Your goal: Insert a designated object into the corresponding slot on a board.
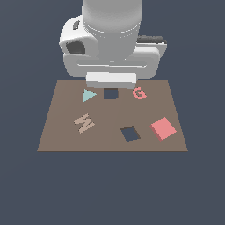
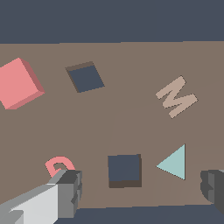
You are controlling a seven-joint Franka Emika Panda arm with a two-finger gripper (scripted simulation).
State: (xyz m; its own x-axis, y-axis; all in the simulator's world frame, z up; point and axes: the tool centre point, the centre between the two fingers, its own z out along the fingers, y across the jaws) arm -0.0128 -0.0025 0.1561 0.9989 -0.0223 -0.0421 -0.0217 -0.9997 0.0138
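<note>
Exterior view faces the board (image 1: pixel 66 132); wrist view looks down close.

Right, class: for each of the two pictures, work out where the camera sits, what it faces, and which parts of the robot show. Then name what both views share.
Exterior view: off the arm, raised, angled down at the brown board; the white arm's bulk fills the top, with the tool hidden.
Wrist view: on the wrist, looking down past two dark fingertips of the open tool, above the straight square hole.
Shared: salmon-pink block, tilted square hole, teal triangle, tan W, pink G.
</note>
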